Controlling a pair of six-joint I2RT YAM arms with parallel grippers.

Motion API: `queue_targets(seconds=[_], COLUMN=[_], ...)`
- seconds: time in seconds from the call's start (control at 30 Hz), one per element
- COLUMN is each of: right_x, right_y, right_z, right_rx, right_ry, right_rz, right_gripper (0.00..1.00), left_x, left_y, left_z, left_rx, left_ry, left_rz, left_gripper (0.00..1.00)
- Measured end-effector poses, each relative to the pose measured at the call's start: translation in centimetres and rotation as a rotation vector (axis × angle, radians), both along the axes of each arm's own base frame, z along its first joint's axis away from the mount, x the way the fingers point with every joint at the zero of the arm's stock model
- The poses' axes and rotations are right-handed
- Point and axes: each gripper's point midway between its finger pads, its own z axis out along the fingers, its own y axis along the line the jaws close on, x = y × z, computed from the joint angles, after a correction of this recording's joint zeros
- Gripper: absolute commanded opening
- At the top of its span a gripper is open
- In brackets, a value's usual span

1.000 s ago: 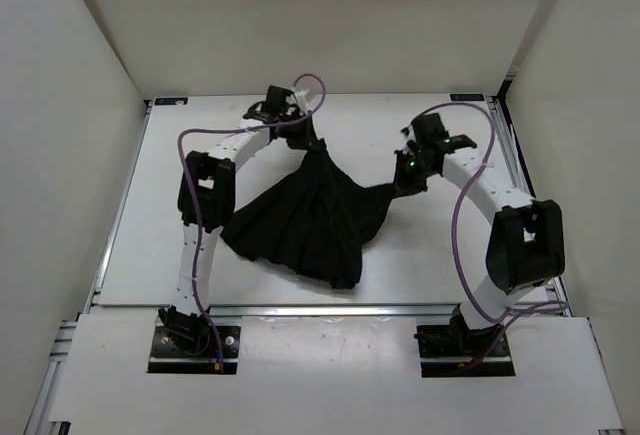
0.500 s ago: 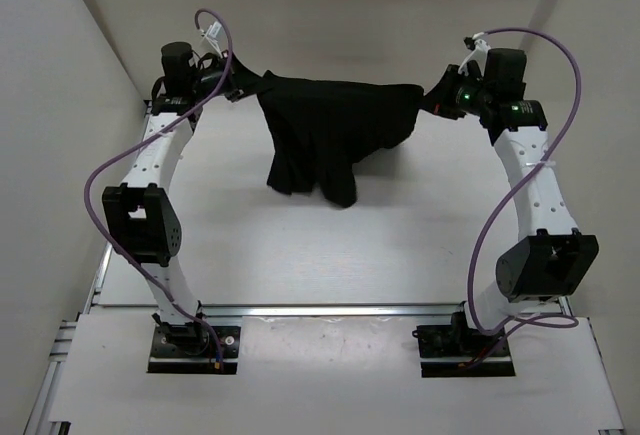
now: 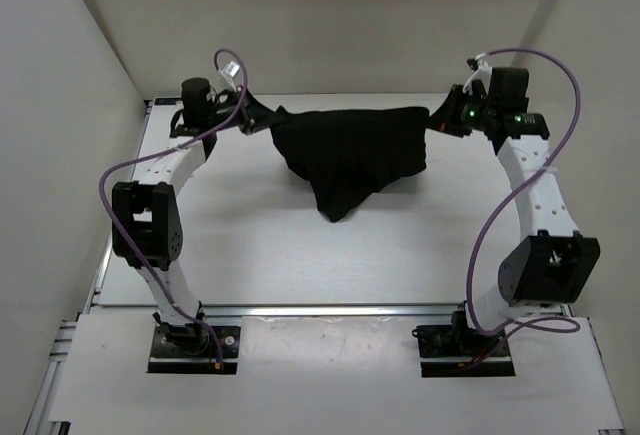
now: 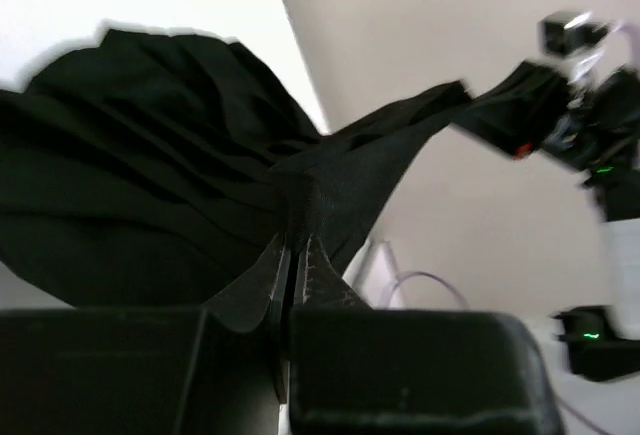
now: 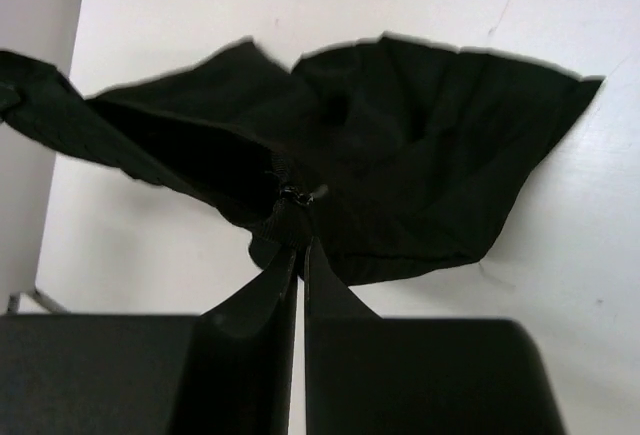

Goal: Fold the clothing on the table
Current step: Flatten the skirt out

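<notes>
Clothing [image 3: 350,150], a black skirt, hangs stretched between the two arms over the far half of the table [image 3: 250,245]. Its upper edge runs roughly level from the left gripper [image 3: 256,117] to the right gripper [image 3: 441,116], and the slack fabric sags to a point. We cannot tell whether that point rests on the table or hangs just above it.

In the top view, black cloth and black housings hide both sets of jaws, so we read them from the wrist views. On the left, the jaws are pressed almost together, pinching a fold at the skirt's edge. On the right, the jaws are likewise closed on a bunched edge, with a small metal fitting [image 5: 296,193] just above the tips; we cannot identify it. The matte black fabric shows little detail, so we cannot separate the pleats from the waistband. The left wrist view is blurred around the far arm, and each wrist view cuts the skirt off at its left border.

The table is white and flat, with an aluminium rail [image 3: 330,308] along its near edge. A white plate [image 3: 330,355] in front of the rail carries both arm bases. Plain white walls [image 3: 60,105] enclose the left, back and right sides. Purple cables [image 3: 490,225] loop along each arm.
</notes>
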Motion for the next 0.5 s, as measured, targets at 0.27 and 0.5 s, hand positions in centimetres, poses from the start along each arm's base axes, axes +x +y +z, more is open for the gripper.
queue_targets(seconds=[0.27, 0.5], right_x=[-11.1, -14.6], right_y=[5.4, 3.0], right_z=[6.4, 14.3], right_rx=[-0.1, -0.098], right_ry=[-0.318, -0.638], right_rz=[0.242, 0.163], right_gripper=[0.0, 0.0], left_x=[-5.8, -14.7], left_y=[4.6, 3.5], left_z=[7.3, 18.3], left_rx=[-0.254, -0.244], left_ry=[-0.056, -0.443], left_rz=[-0.016, -0.162], left_gripper=[0.0, 0.0])
